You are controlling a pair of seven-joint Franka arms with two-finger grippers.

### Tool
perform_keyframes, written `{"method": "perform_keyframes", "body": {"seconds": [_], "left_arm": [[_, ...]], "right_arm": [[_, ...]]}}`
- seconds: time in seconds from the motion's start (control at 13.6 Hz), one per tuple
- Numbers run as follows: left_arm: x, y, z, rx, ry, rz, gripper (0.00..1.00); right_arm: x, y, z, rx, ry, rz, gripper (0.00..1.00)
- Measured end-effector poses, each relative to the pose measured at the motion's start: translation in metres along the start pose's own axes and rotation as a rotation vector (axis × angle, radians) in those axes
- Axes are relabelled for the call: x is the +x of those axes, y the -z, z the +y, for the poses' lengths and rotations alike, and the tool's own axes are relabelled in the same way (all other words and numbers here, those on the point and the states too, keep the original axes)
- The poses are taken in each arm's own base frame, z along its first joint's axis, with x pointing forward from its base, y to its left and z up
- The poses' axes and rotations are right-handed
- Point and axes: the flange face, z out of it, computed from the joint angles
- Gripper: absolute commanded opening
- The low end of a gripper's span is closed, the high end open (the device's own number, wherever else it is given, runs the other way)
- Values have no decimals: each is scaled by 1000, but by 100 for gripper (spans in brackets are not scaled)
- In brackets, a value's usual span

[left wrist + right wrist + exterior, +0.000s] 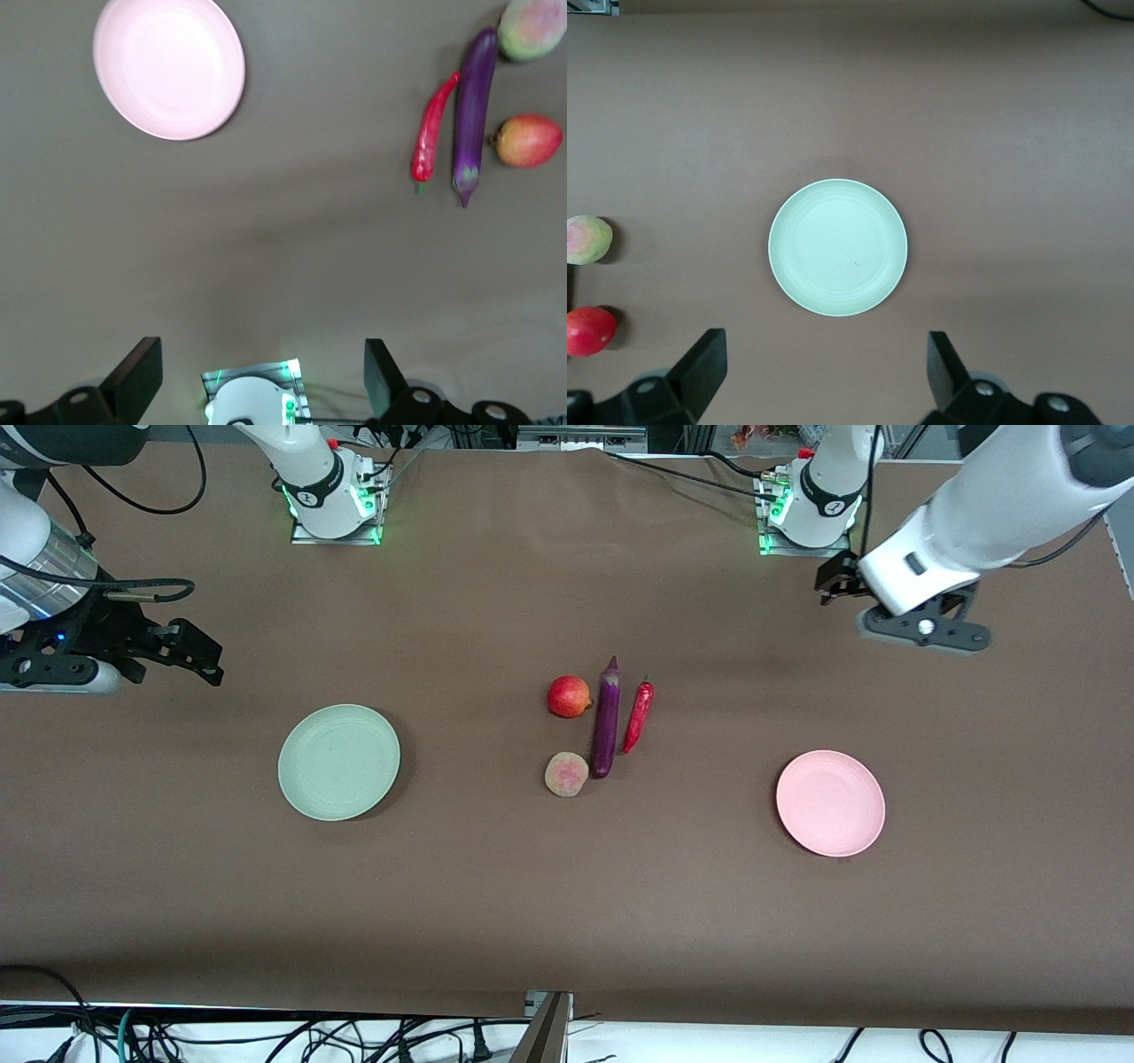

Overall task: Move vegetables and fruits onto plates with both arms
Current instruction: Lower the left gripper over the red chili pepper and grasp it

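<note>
While unloaded, glossy purple eggplant (606, 726) lies beside red chili (638, 716).

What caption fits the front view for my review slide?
Eggplant, chili and two fruits lie mid-table between bare green and pink plates; both grippers are open.

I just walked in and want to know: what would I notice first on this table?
Four bright foods huddle mid-table: a purple eggplant between a red chili and two fruits, a red fruit and a tan fruit. An empty green plate and pink plate flank them, under the open right gripper and left gripper.
</note>
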Motion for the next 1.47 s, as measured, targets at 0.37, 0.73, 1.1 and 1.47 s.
{"method": "perform_keyframes", "body": {"seconds": [0.37, 0.73, 1.1, 1.47], "left_arm": [[76, -107, 37, -36, -85, -140, 100], [119, -233, 123, -40, -231, -231, 100], [108, -315, 169, 70, -358, -111, 100], [106, -346, 165, 41, -353, -27, 100]], "right_arm": [[1, 1, -2, 2, 3, 12, 100], [2, 1, -3, 3, 4, 16, 100], [2, 0, -3, 3, 4, 14, 100], [4, -5, -3, 2, 7, 7, 100]]}}
